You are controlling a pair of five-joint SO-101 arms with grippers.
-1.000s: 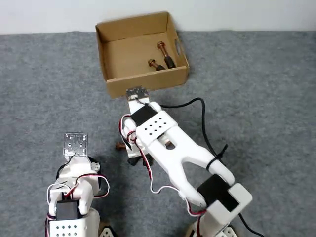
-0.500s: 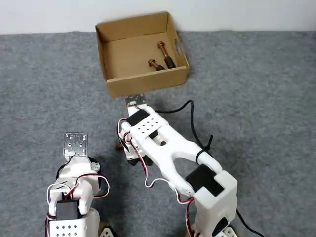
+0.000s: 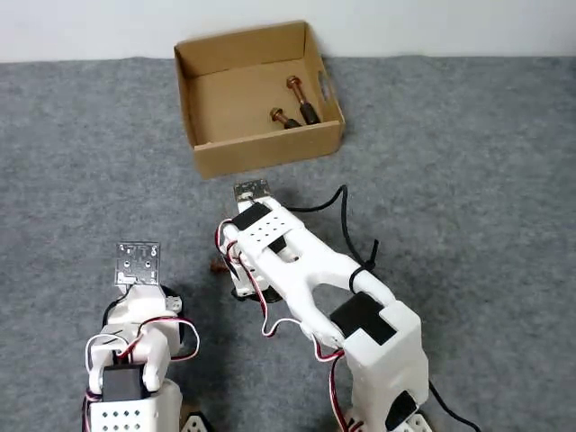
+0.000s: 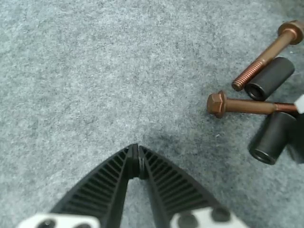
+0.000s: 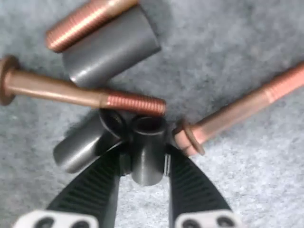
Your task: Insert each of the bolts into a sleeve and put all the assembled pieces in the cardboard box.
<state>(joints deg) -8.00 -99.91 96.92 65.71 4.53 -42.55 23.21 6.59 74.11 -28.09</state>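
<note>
Sleeve (image 5: 148, 142) sits between the fingers of the right gripper (image 5: 145, 164), jaws pressed to both its sides, long axis running straight out from the wrist. A bolt (image 5: 135, 103) lies crosswise just beyond its mouth. Closed and empty, the left gripper (image 4: 138, 161) is farther off.

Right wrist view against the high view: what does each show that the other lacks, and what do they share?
Right wrist view: a sleeve clamped in the right gripper, with two more sleeves and three loose bolts around it. High view: the cardboard box with two assembled pieces inside, and the left arm. Shared: the grey carpet.
</note>
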